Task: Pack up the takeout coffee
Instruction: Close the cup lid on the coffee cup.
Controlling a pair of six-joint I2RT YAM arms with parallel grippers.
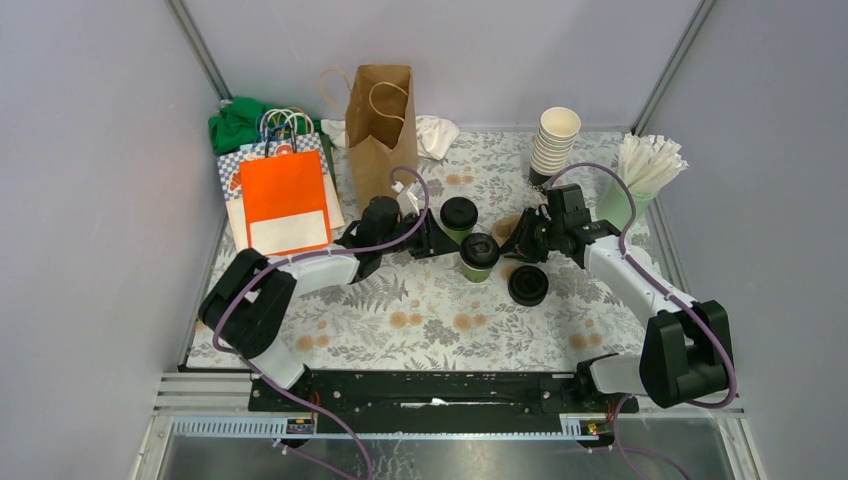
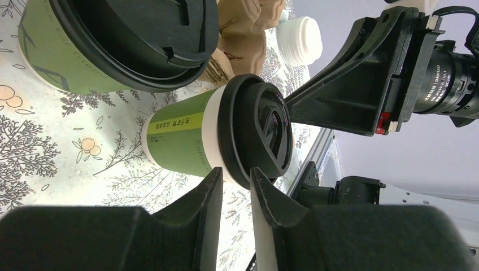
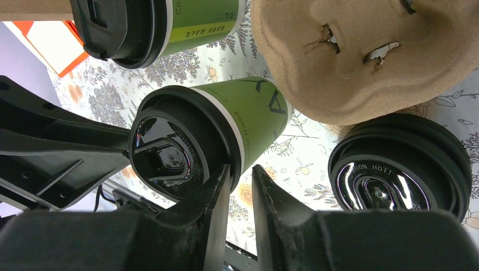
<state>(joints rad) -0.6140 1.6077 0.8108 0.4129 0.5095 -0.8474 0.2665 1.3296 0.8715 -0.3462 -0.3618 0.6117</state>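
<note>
Left gripper [image 2: 236, 180]: jaws stood nearly together with a thin slot between them. The lid rim of the middle cup [image 2: 186, 138] sat at that slot; whether it was pinched could not be told.
Right gripper [image 3: 240, 178]: the same narrow stance on the opposite side of that lid; whether it held the rim could not be told.
Middle cup: upright and lidded, near the table's middle, between both grippers.
Far cup [image 1: 459, 213]: upright and lidded, just beyond the middle cup toward the far edge.
Handling: probably light, with a thin paper wall that dents under a hard squeeze. The plastic lid looked slick and might pop off if lifted by its rim alone.
Hold: best around the body just under the lid, where the rim stiffens it, and kept upright.
Pulp carrier [image 3: 361, 56]: just beside the cups, by the right gripper.
Black lid [image 1: 528, 285]: nearer the near edge; no cup stood beneath.
Brown paper bag [image 1: 380, 120]: stood open at the far edge.
Table [image 1: 430, 330]: covered with a floral cloth.
Room: plain grey walls on three sides.
</note>
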